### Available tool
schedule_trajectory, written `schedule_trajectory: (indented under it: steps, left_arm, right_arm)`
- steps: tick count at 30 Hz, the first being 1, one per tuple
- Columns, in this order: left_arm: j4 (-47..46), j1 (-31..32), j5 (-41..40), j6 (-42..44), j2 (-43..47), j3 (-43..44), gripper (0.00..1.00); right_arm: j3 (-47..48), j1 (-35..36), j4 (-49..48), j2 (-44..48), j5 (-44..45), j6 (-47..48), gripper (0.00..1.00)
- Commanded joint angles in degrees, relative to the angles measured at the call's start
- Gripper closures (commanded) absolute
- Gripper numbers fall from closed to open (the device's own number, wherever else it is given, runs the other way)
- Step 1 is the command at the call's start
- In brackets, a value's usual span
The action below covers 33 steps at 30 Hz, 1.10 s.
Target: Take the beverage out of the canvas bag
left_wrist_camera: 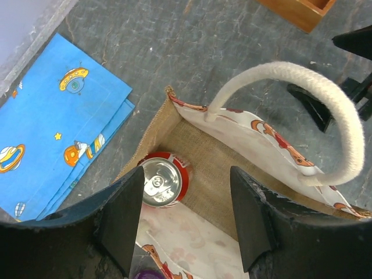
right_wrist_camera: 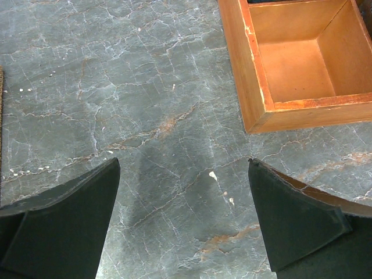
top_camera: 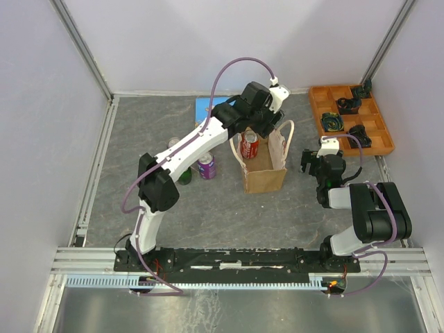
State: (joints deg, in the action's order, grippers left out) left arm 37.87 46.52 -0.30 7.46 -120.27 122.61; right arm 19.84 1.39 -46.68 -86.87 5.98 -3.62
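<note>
Red can (left_wrist_camera: 164,179) stands in the canvas bag (left_wrist_camera: 200,148) beneath the half-spread left fingers (left_wrist_camera: 254,218), beside one, ungripped.

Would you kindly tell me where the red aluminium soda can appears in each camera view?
Top external: red aluminium soda can at centre, upright inside the tan canvas bag.
Left wrist: lower left of centre, in the bag's corner.
Right wrist: not in view.
Shared landmark: the orange wooden tray, seen in all three views.
</note>
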Motion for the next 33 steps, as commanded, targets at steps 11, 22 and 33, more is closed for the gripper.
schedule_trajectory:
  steps: [11, 22, 33]
  left_arm:
    - [3.68, -0.32, -7.15, -4.86, -5.58, 4.65, 0.29]
    - [4.81, -0.92, -12.07, -8.96, -8.19, 4.66, 0.28]
    - [6.06, -1.2, -12.54, -11.89, -10.31, 5.1, 0.28]
  right_arm:
    - [1.35, -0.16, -2.37, 0.21, -0.44, 0.28, 0.01]
    - [1.35, -0.18, -2.37, 0.29, -0.44, 0.34, 0.01]
    - [1.32, -0.16, -2.37, 0.24, -0.44, 0.28, 0.01]
